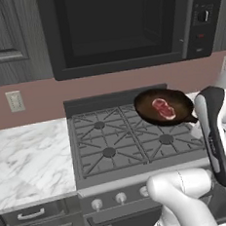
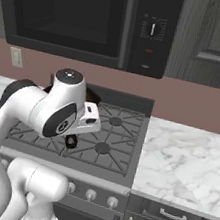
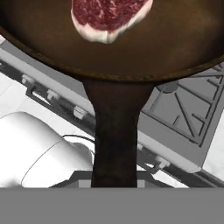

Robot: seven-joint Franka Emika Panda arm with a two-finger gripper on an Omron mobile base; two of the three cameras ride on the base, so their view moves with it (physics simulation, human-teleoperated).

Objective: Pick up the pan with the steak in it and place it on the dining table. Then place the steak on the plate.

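Note:
The dark round pan (image 1: 176, 110) hangs tilted above the back right burner of the stove, off the grates. The red steak (image 1: 164, 108) with its pale fat edge lies near the pan's middle. In the hand view the pan (image 3: 131, 48) spans the top with the steak (image 3: 107, 17) on it, and its black handle (image 3: 116, 131) runs straight down into my gripper (image 3: 114, 178), which is shut on it. In the left base view my forearm covers the handle and the hand. The dining table and the plate are out of view.
A gas stove (image 1: 113, 144) with black grates lies below the pan, knobs along its front. A black microwave (image 1: 121, 26) hangs overhead. Marble counters flank the stove on the left (image 1: 26, 157) and right (image 2: 189, 161). A pink wall with outlets stands behind.

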